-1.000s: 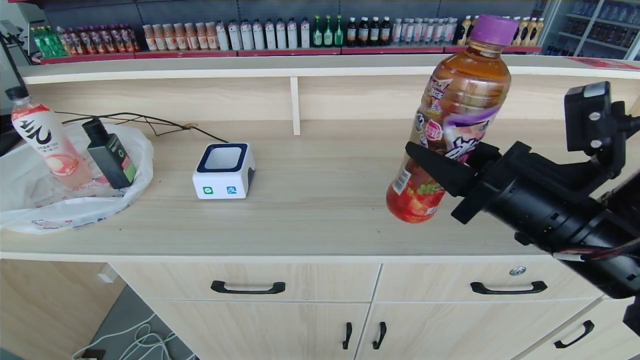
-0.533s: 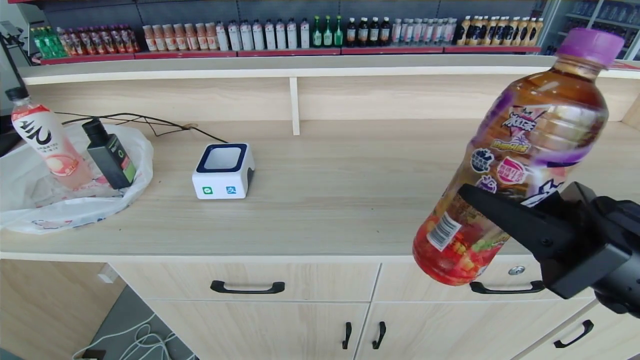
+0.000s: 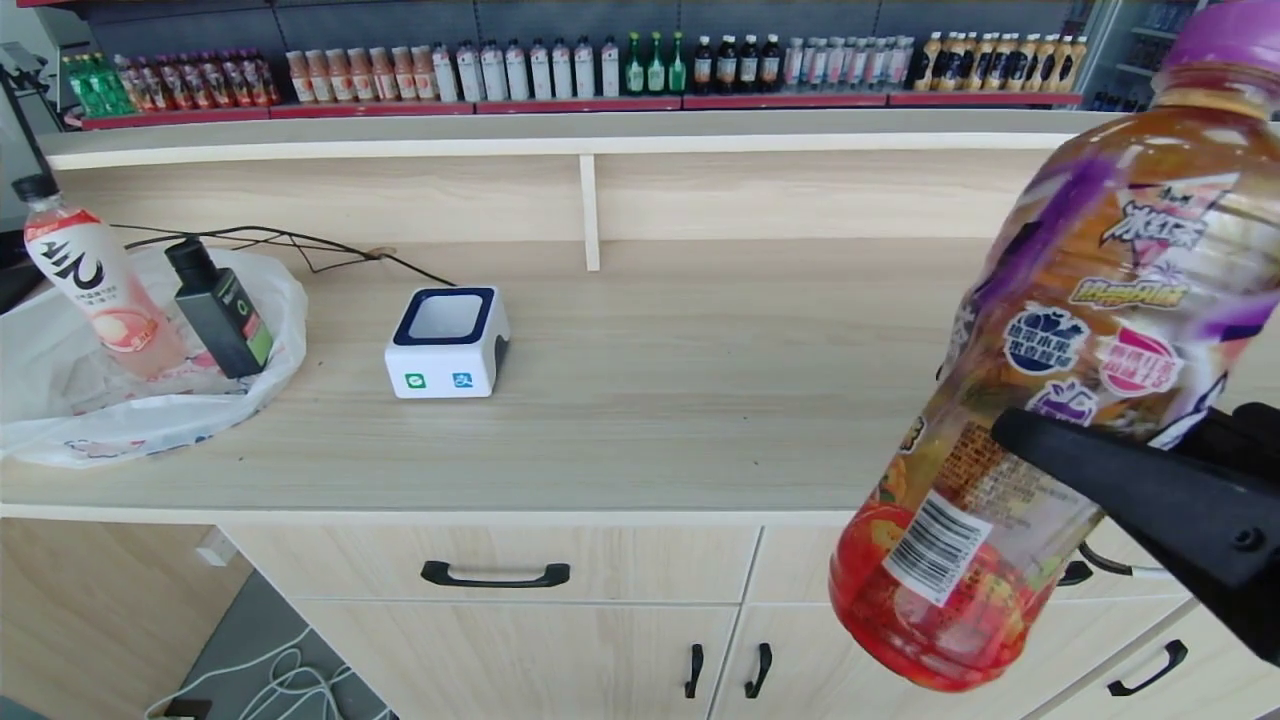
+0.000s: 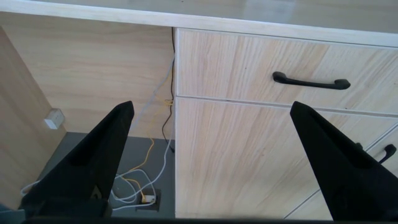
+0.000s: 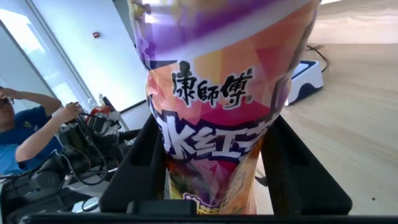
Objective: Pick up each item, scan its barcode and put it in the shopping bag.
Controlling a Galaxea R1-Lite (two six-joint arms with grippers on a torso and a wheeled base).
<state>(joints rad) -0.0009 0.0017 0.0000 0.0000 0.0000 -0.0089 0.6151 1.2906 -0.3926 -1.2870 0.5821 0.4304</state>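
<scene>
My right gripper (image 3: 1090,440) is shut on a tea bottle (image 3: 1080,380) with a purple cap and purple-orange label, held tilted in the air close to the head camera, off the counter's front right. Its barcode (image 3: 935,545) faces the head view. In the right wrist view the bottle (image 5: 214,124) sits between my two black fingers (image 5: 140,162). The white barcode scanner (image 3: 447,342) stands mid-left on the counter. The white shopping bag (image 3: 60,400) lies at the far left, holding a pink bottle (image 3: 95,280) and a dark bottle (image 3: 215,310). My left gripper (image 4: 214,168) hangs open below counter level, facing the drawers.
The wooden counter (image 3: 640,400) has a raised back ledge with a divider (image 3: 590,210). Black cables (image 3: 290,245) run from the bag area to the scanner. Drawers and cabinet doors (image 3: 495,575) sit below the front edge. Drink shelves (image 3: 600,65) line the back wall.
My right gripper has drawn the tea bottle toward the head camera and to the right. The barcode has turned more into view.
</scene>
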